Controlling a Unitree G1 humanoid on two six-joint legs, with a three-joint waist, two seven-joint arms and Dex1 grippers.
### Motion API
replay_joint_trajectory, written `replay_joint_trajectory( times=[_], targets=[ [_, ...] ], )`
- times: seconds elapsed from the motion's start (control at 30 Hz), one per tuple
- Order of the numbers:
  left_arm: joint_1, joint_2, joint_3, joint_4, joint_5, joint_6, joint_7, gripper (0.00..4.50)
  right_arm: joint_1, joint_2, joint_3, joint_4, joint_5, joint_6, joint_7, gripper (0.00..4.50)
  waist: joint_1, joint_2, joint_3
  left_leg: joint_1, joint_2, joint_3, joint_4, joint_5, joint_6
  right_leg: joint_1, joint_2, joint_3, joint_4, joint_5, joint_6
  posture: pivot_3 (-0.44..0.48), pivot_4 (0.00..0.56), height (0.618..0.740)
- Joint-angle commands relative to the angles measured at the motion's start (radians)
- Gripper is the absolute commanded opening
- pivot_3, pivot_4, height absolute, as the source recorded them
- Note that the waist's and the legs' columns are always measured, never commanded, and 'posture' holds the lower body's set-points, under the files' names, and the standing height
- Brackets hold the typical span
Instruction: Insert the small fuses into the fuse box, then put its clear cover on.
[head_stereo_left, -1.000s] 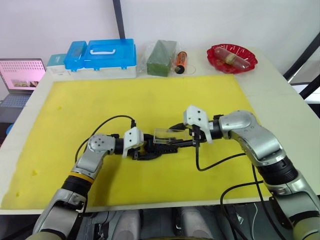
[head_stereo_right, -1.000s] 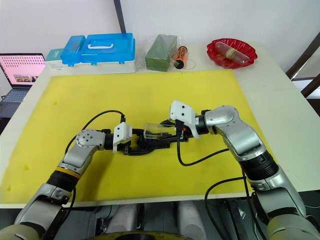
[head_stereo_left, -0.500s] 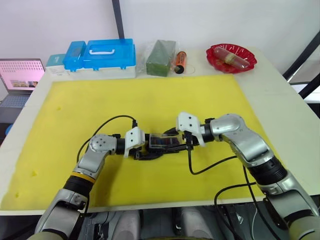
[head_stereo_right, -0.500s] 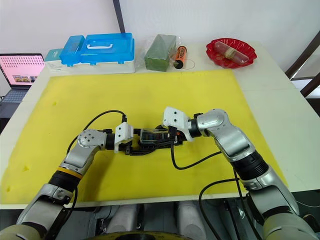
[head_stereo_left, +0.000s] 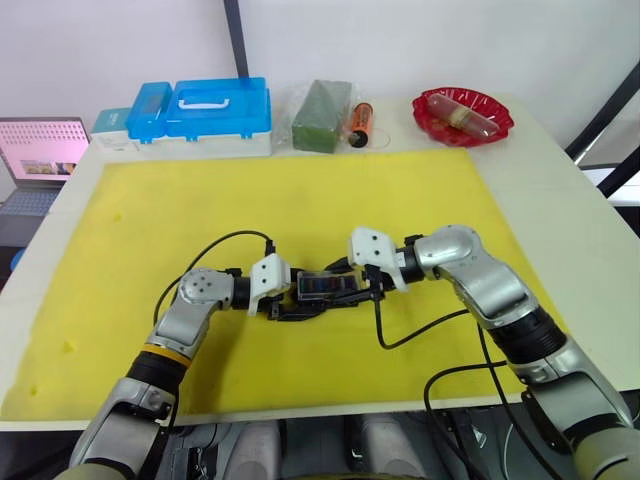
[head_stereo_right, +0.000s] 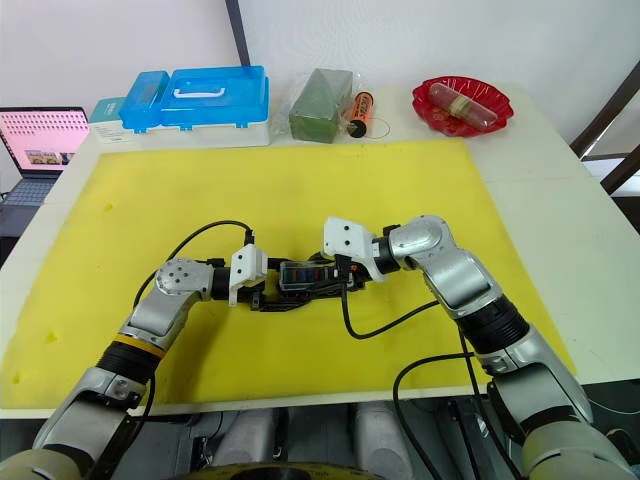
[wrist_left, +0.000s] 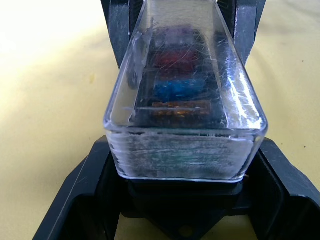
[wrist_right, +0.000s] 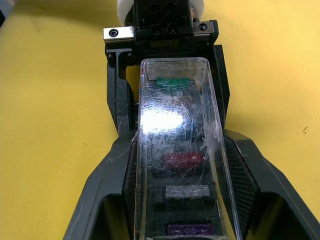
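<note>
because the clear cover (wrist_right: 176, 150) is thin, hard and smooth, it could slip or crack, so hold it softly by its long sides. it sits over the fuse box (head_stereo_left: 325, 290) in the middle of the yellow mat (head_stereo_left: 300, 200) on the bench. inside are the small fuses (wrist_right: 182, 160), all in their slots. the left pincer (head_stereo_left: 285, 300) pinches the fuse box and the right pincer (head_stereo_left: 360, 288) pinches the clear cover

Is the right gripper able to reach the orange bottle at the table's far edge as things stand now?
Probably not at once: the right gripper is shut on the clear cover over the fuse box. The way across the mat to the orange bottle looks free.
</note>
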Motion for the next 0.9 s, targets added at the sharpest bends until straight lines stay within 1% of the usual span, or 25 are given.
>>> replay_joint_trajectory(
  times=[0.03,0.1,0.13,0.23,0.43,0.53,0.63,0.73,0.83,0.9],
  targets=[
    [0.005,0.001,0.007,-0.028,-0.005,-0.003,0.001,2.77,-0.015,0.003,-0.006,0.011,-0.019,-0.012,-0.001,1.9,0.0,0.0,0.0,0.0,0.0,0.0,0.0,0.0,0.0,0.0,0.0,0.0,0.0,0.0,0.0,0.0,0.15,0.74],
    [0.006,0.001,0.007,-0.028,-0.005,-0.004,0.002,2.77,-0.017,0.012,-0.02,0.012,-0.01,-0.013,-0.009,2.63,0.0,0.0,0.0,0.0,0.0,0.0,0.0,0.0,0.0,0.0,0.0,0.0,0.0,0.0,0.0,0.0,0.15,0.74],
    [0.006,0.001,0.007,-0.028,-0.006,-0.004,0.002,2.77,-0.018,0.016,-0.028,0.01,-0.005,-0.011,-0.011,2.88,0.0,0.0,0.0,0.0,0.0,0.0,0.0,0.0,0.0,0.0,0.0,0.0,0.0,0.0,0.0,0.0,0.15,0.74],
    [0.008,0.001,0.007,-0.028,-0.006,-0.003,0.002,2.77,-0.019,0.015,-0.058,-0.024,0.033,0.017,-0.008,3.87,0.0,0.0,0.0,0.0,0.0,0.0,0.0,0.0,0.0,0.0,0.0,0.0,0.0,0.0,0.0,0.0,0.15,0.74],
    [0.009,0.002,0.008,-0.026,-0.008,-0.003,0.0,2.77,-0.009,-0.006,-0.127,-0.106,0.093,0.064,-0.004,3.87,0.001,0.0,0.0,0.0,0.0,0.0,0.0,0.0,0.0,0.0,0.0,0.0,0.0,0.0,0.0,0.0,0.15,0.74],
    [0.01,0.002,0.008,-0.025,-0.009,-0.006,-0.003,2.77,0.0,0.012,-0.173,-0.145,0.158,0.122,-0.022,3.87,0.0,0.0,0.0,0.0,0.0,0.0,0.0,0.0,0.0,0.0,0.0,0.0,0.0,0.0,0.0,0.0,0.15,0.74],
    [0.008,0.0,0.007,-0.023,-0.008,-0.008,-0.004,2.77,0.006,0.016,-0.175,-0.145,0.16,0.116,-0.032,3.87,0.0,0.0,0.0,0.0,0.0,0.0,0.0,0.0,0.0,0.0,0.0,0.0,0.0,0.0,0.0,0.0,0.15,0.74],
    [0.006,-0.001,0.005,-0.021,-0.008,-0.009,-0.005,2.77,0.009,0.007,-0.141,-0.12,0.119,0.072,-0.029,3.27,0.0,0.0,0.0,0.0,0.0,0.0,0.0,0.0,0.0,0.0,0.0,0.0,0.0,0.0,0.0,0.0,0.15,0.74],
    [0.003,-0.003,0.005,-0.02,-0.009,-0.008,-0.007,2.77,0.005,0.027,-0.131,-0.108,0.115,0.059,-0.041,2.24,0.0,0.0,0.0,0.0,0.0,0.0,0.0,0.0,0.0,0.0,0.0,0.0,0.0,0.0,0.0,0.0,0.15,0.74],
    [0.002,-0.003,0.005,-0.021,-0.009,-0.007,-0.006,2.77,0.007,0.03,-0.126,-0.104,0.113,0.052,-0.041,1.47,0.0,0.0,0.0,0.0,0.0,0.0,0.0,0.0,0.0,0.0,0.0,0.0,0.0,0.0,0.0,0.0,0.15,0.74]
  ],
)
